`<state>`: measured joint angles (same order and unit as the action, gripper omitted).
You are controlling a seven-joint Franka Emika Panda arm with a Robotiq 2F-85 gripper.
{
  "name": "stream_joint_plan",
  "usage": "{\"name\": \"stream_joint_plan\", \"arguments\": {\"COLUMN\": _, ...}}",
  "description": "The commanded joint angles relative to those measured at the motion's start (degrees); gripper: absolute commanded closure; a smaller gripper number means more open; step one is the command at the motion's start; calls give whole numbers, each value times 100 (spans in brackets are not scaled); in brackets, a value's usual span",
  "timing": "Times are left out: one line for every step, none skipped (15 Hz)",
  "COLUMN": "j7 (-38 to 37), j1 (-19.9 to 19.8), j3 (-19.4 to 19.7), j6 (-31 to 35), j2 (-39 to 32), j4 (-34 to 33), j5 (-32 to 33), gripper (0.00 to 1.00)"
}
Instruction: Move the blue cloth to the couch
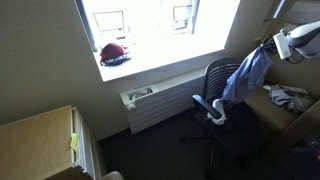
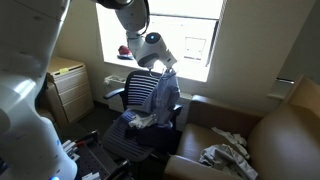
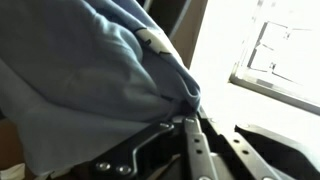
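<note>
The blue cloth hangs from my gripper above the black office chair. In an exterior view the cloth drapes down in front of the chair's back with the gripper over it. The brown couch stands right beside the chair; it also shows in an exterior view. In the wrist view the cloth fills the left side, bunched at my gripper's fingertips, which are shut on it.
A white-grey cloth lies on the couch seat. A red object sits on the windowsill. A radiator runs under the window. A wooden drawer cabinet stands by the wall.
</note>
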<state>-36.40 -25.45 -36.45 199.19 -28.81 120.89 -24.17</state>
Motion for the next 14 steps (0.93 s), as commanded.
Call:
{"name": "stream_joint_plan", "arguments": {"j7": -774, "j1": -541, "j3": -181, "j6": -9, "j2": 1369, "j4": 491, "j5": -253, "gripper": 99}}
{"name": "stream_joint_plan", "arguments": {"j7": -973, "j1": -580, "j3": -71, "j6": -16, "j2": 1759, "j4": 614, "j5": -343, "gripper": 99}}
{"name": "stream_joint_plan", "arguments": {"j7": -1178, "j1": -800, "j3": -197, "j6": -21, "j2": 2011, "j4": 886, "j5": -371, "gripper": 99}}
{"name": "stream_joint_plan", "arguments": {"j7": -1601, "j1": -1542, "j3": -1131, "j6": -362, "j2": 1763, "j4": 1018, "j5": 165, "gripper": 99}}
{"name": "stream_joint_plan", "arguments": {"j7": -1071, "j1": -740, "j3": -245, "j6": -231, "j2": 1567, "j4": 425, "j5": -141, "gripper": 99}}
{"name": "stream_joint_plan", "arguments": {"j7": -1199, "j1": -942, "j3": -442, "j6": -295, "j2": 1683, "j4": 559, "j5": -73, "gripper": 96}}
{"name": "stream_joint_plan", "arguments": {"j7": -1194, "j1": -893, "j3": -401, "j6": -290, "j2": 1690, "j4": 558, "j5": -80, "gripper": 96}}
{"name": "stream_joint_plan", "arguments": {"j7": -1190, "j1": -840, "j3": -357, "j6": -288, "j2": 1661, "j4": 536, "j5": -80, "gripper": 96}}
{"name": "stream_joint_plan", "arguments": {"j7": -1182, "j1": -815, "j3": -327, "j6": -285, "j2": 1628, "j4": 522, "j5": -80, "gripper": 99}}
{"name": "stream_joint_plan", "arguments": {"j7": -704, "j1": -412, "j3": 314, "j6": 459, "j2": 1615, "j4": 678, "j5": -183, "gripper": 99}}
{"name": "stream_joint_plan", "arguments": {"j7": -613, "j1": -422, "j3": 623, "j6": -118, "j2": 1855, "j4": 335, "j5": -122, "gripper": 99}}
{"name": "stream_joint_plan", "arguments": {"j7": -391, "j1": -327, "j3": 901, "j6": -9, "j2": 1835, "j4": 327, "j5": -145, "gripper": 99}}
{"name": "stream_joint_plan", "arguments": {"j7": -225, "j1": -293, "j3": 1197, "j6": -25, "j2": 1848, "j4": 252, "j5": -111, "gripper": 99}}
{"name": "stream_joint_plan", "arguments": {"j7": -20, "j1": -224, "j3": 1517, "j6": -33, "j2": 1896, "j4": 193, "j5": -135, "gripper": 99}}
